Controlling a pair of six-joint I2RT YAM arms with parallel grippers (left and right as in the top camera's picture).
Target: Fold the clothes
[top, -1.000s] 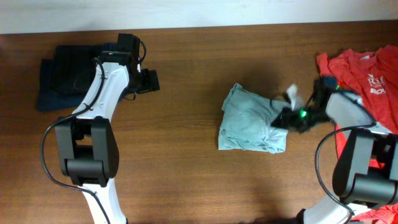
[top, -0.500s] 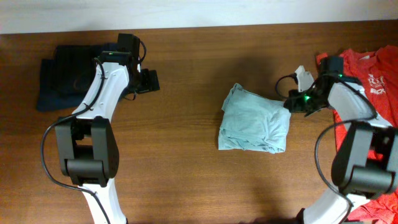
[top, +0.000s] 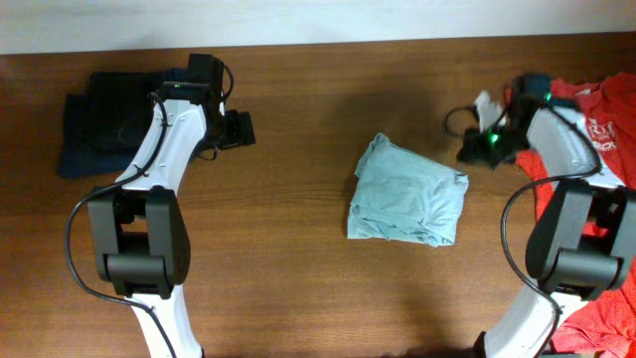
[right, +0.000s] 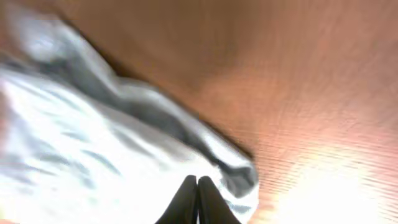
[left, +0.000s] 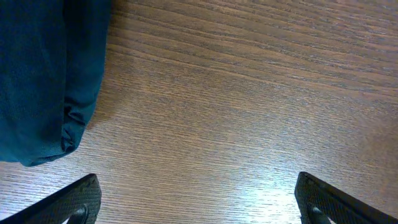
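The pale grey-blue T-shirt (top: 405, 204) lies folded into a rough square at the table's middle right. In the right wrist view the same shirt (right: 81, 143) fills the left side, blurred. My right gripper (top: 471, 152) hovers just beyond the shirt's far right corner, its fingers (right: 198, 200) pressed shut with nothing between them. A red-orange T-shirt (top: 596, 114) with white print lies at the right edge, partly under the right arm. Dark navy clothes (top: 104, 124) sit at the far left. My left gripper (top: 238, 129) stands open over bare wood (left: 199, 208), beside the navy cloth (left: 43, 81).
The brown wooden table (top: 288, 259) runs the width of the overhead view, with a pale wall strip (top: 298, 20) along its back edge. More red-orange cloth (top: 606, 323) hangs at the front right corner.
My right gripper has drawn back from the grey-blue shirt's right edge toward the far right. The shirt's right side now lies flat and uncovered. The left arm has not moved.
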